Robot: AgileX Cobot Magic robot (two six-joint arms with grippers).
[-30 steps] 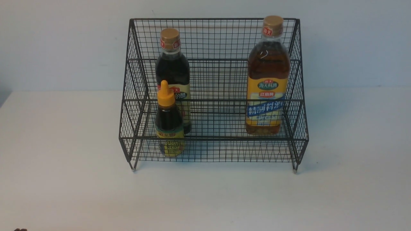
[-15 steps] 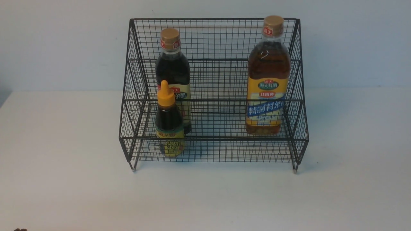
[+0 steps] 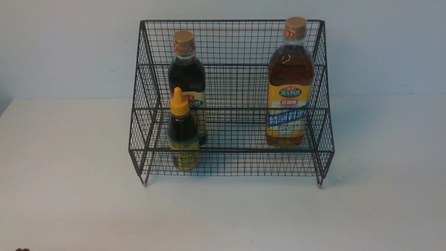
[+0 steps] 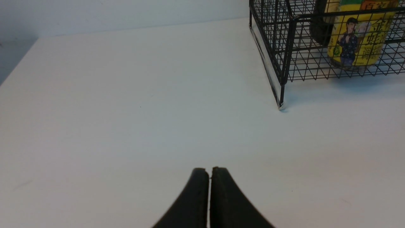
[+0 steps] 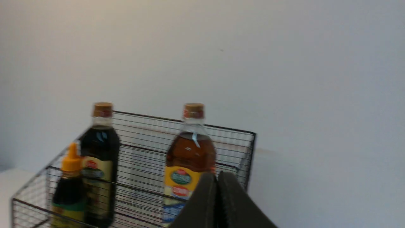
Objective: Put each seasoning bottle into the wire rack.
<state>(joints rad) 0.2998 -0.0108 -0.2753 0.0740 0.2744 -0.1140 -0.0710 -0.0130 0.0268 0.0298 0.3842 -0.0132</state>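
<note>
The black wire rack [image 3: 230,89] stands at the back of the table. All three bottles stand upright inside it. The large amber bottle [image 3: 290,87] is on the right of the upper tier. The tall dark bottle [image 3: 188,80] with gold cap is at the left behind the small dark bottle [image 3: 183,134] with orange nozzle cap, which is on the lower tier. My left gripper [image 4: 208,171] is shut and empty over bare table, away from the rack's corner [image 4: 281,95]. My right gripper [image 5: 217,175] is shut and empty, back from the rack [image 5: 246,152].
The white table [image 3: 69,174] stretches around the rack, with a pale wall [image 3: 69,45] behind. A small dark bit of the left arm [image 3: 21,249] shows at the bottom left edge of the front view.
</note>
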